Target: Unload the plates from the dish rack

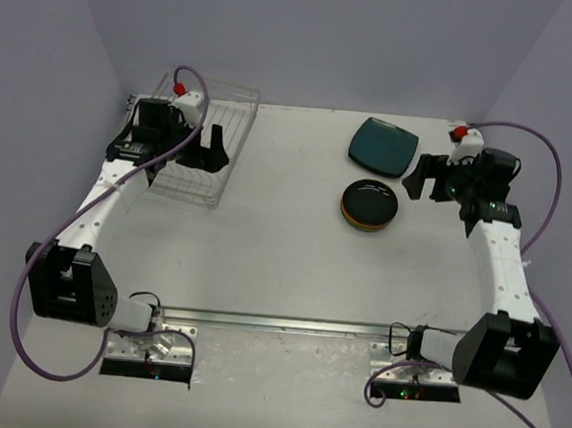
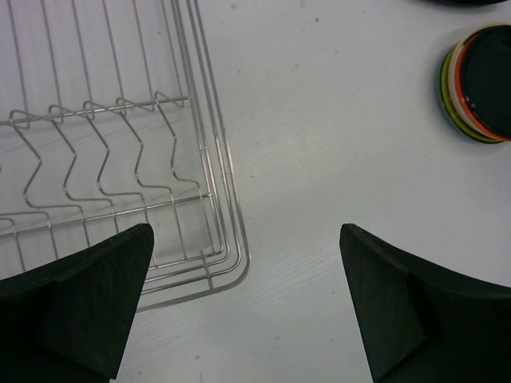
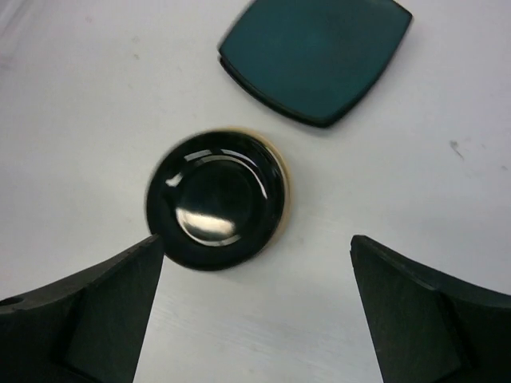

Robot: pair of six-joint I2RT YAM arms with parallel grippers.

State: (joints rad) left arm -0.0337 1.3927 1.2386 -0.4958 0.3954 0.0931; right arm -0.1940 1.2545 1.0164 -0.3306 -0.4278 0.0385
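Left tool (image 2: 246,233) held open over dish rack (image 2: 104,159) corner, right tool (image 3: 255,243) spread open beside plates (image 3: 215,209) stacked well right of rack

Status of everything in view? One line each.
dish rack, on table, no plates in the visible part
round plate stack, flat on table, black plate on top
dark teal square plate, flat on table, apart from stack
left gripper, open, empty
right gripper, open, empty
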